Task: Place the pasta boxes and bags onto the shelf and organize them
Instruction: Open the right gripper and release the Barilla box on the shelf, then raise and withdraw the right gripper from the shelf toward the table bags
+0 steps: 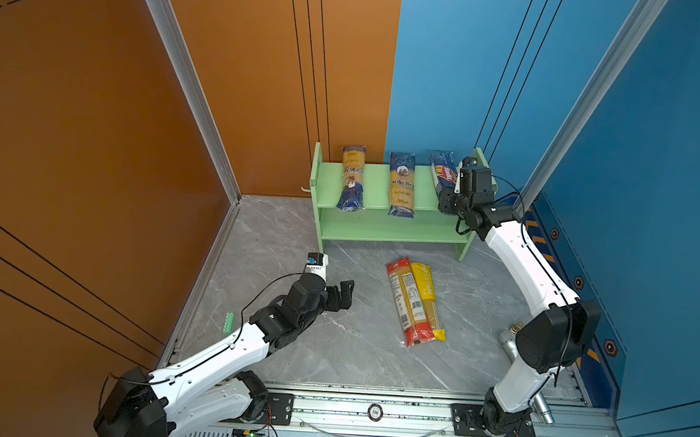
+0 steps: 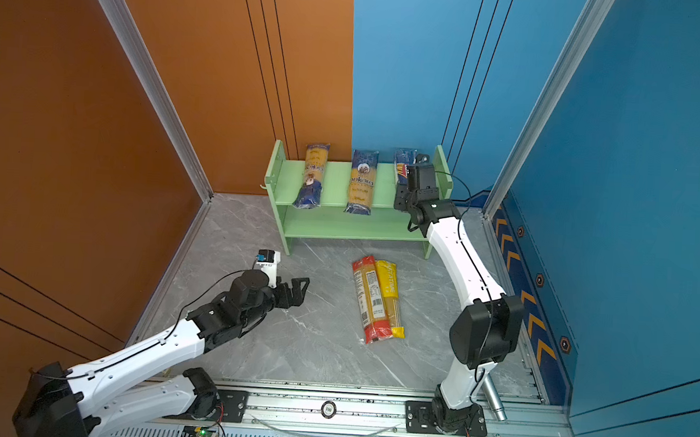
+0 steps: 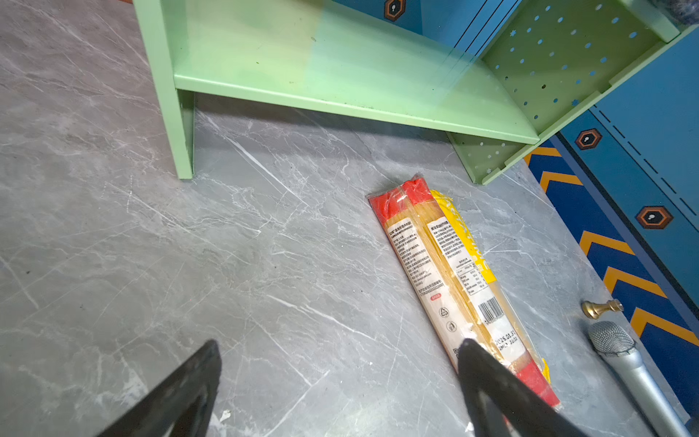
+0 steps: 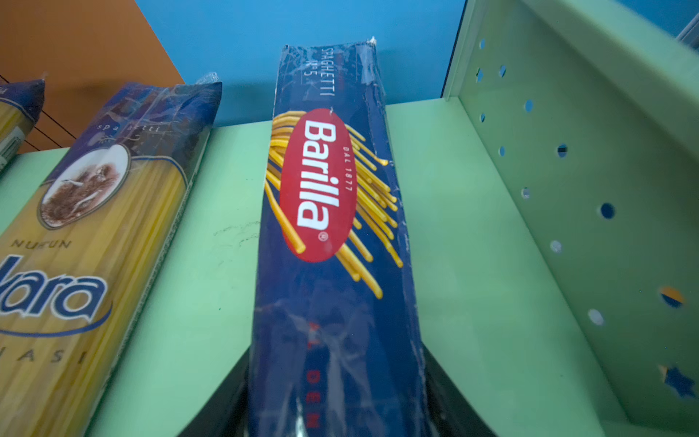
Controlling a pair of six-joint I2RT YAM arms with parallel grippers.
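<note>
The left arm (image 1: pixel 215 353) and right arm (image 1: pixel 521 255) wear white shells dotted with screws, bulky black joint housings and thin black cables (image 1: pixel 274 280). Black fingers (image 3: pixel 177 397) taper narrow; black base plates (image 1: pixel 279 406) carry bolts.

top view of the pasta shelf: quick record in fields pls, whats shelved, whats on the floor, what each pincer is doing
shelf: light green two-tier metal rack, lower tier bare
top tier: left navy-and-yellow spaghetti packet, middle navy-and-yellow spaghetti packet, navy Barilla spaghetti box, spaced apart
floor: red-ended spaghetti packet and yellow-ended spaghetti packet, touching side by side
left pincer: open, empty, over the floor
right pincer: jaws astride the Barilla box's near end; gripping or not, cannot tell
</note>
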